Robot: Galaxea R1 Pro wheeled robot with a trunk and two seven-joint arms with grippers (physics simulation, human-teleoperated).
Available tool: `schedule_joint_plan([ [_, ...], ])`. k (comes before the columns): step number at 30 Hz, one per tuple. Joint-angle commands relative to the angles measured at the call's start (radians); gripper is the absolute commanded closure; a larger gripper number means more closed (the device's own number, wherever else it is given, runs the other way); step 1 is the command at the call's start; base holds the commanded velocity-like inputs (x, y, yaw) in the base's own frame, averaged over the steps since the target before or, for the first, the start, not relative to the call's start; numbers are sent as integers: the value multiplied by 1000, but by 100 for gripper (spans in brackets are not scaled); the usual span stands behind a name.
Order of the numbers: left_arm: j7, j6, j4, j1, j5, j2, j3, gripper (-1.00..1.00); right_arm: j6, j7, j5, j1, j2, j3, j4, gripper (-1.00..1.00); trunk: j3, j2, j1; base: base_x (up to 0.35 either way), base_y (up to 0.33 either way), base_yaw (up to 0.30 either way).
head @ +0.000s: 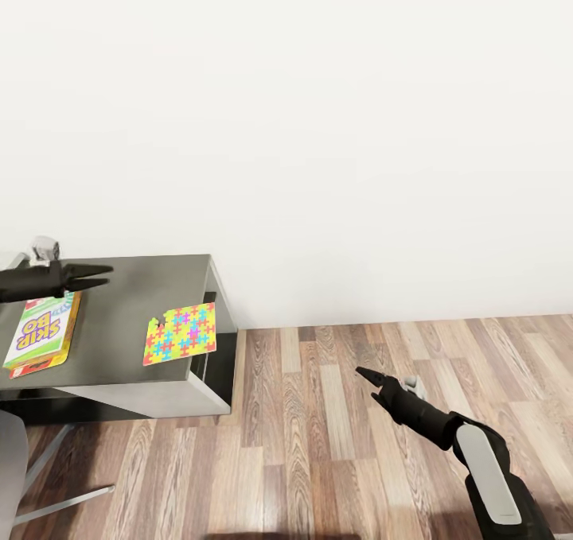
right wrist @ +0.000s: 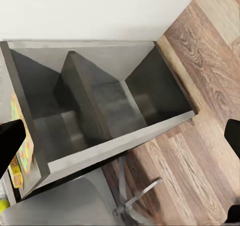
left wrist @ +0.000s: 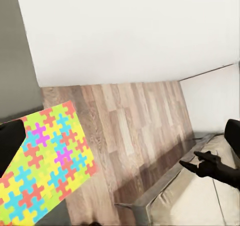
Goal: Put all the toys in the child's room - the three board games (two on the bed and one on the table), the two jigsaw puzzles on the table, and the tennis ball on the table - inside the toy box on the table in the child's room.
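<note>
A Skip-Bo board game lies at the left end of the grey-topped table. One jigsaw puzzle rests near the table's front right corner, slightly over the edge. My left gripper hovers open just above the far end of the board game, holding nothing. Over the wood floor to the right of the table, my right gripper is open and empty. The bed with its cream cover appears in the left wrist view. The toy box and the tennis ball are out of view.
A grey chair with a metal star base stands at the table's front left. The right wrist view looks at the table's open side compartments. A white wall runs behind, and wood-plank floor spreads to the right.
</note>
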Motion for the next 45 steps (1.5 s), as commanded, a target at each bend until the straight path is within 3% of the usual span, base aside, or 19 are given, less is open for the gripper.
schedule_joint_plan([
  [1,-55,9,-16,7,2,9,-15,-100,6,4,7,-4,1,28,3,-100,-1,-1,0,0,0,0],
  [4,-140,9,-39,15,1,18,-32,-100,7,-9,7,-40,-1,98,20,-100,-1,-1,0,0,0,0],
  [6,-189,8,-49,19,0,26,-39,-100,9,-27,6,-100,1,158,53,-100,-1,-1,0,0,0,0],
  [12,-201,3,-57,22,2,54,-43,-100,4,-34,0,-164,7,212,202,-100,-1,-1,0,0,0,0],
  [22,-201,1,-57,29,1,61,-42,-100,-1,-29,-3,-182,8,220,264,-100,-1,-1,0,0,0,0],
  [32,-201,4,-54,30,6,62,-41,-100,-2,64,-2,-182,5,214,267,-100,-1,-1,0,9,0,119],
  [45,-201,6,-54,30,4,61,-40,-100,-28,90,-1,-176,2,215,267,-100,-1,-1,0,43,0,129],
])
